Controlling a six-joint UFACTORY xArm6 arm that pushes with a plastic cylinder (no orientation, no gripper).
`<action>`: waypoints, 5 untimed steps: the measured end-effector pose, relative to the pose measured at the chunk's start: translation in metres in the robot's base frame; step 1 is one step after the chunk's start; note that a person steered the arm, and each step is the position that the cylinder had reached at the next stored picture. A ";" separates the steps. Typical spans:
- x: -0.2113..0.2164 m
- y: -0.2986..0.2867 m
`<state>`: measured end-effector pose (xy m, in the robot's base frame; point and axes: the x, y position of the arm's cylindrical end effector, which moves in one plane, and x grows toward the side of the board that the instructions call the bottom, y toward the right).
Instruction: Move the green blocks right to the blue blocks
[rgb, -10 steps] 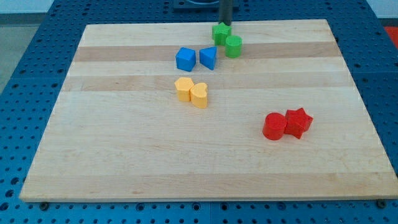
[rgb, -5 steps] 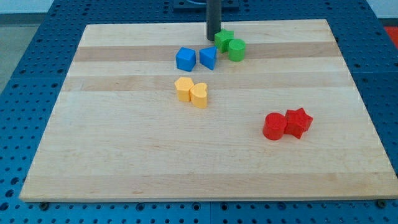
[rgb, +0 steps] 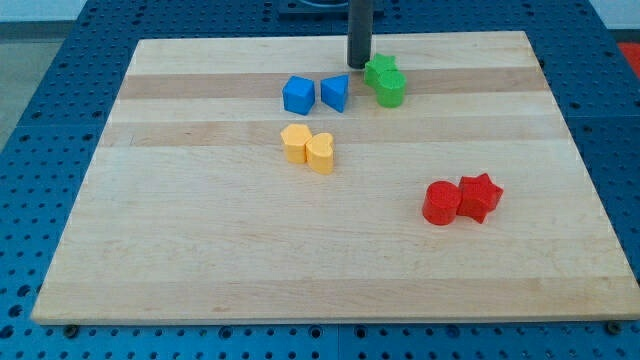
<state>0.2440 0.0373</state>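
Observation:
My tip (rgb: 358, 65) rests on the board near the view's top, just left of the green star block (rgb: 379, 71). The green cylinder (rgb: 391, 90) touches the star on its lower right. The blue triangular block (rgb: 335, 93) lies just below and left of my tip. The blue cube (rgb: 298, 95) sits to its left with a small gap. The green pair stands right of the blue pair, with a narrow gap between the green cylinder and the blue triangular block.
A yellow pair (rgb: 308, 147), one of them heart-shaped, sits below the blue blocks. A red cylinder (rgb: 440, 203) and a red star (rgb: 479, 196) lie touching at the lower right. The wooden board (rgb: 200, 260) lies on a blue perforated table.
My tip came down on the left of the green star and moved right. The green star and cylinder slid right and slightly down. The other blocks have not moved.

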 end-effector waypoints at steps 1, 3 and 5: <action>-0.012 0.003; -0.006 0.013; 0.005 0.027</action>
<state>0.2494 0.0644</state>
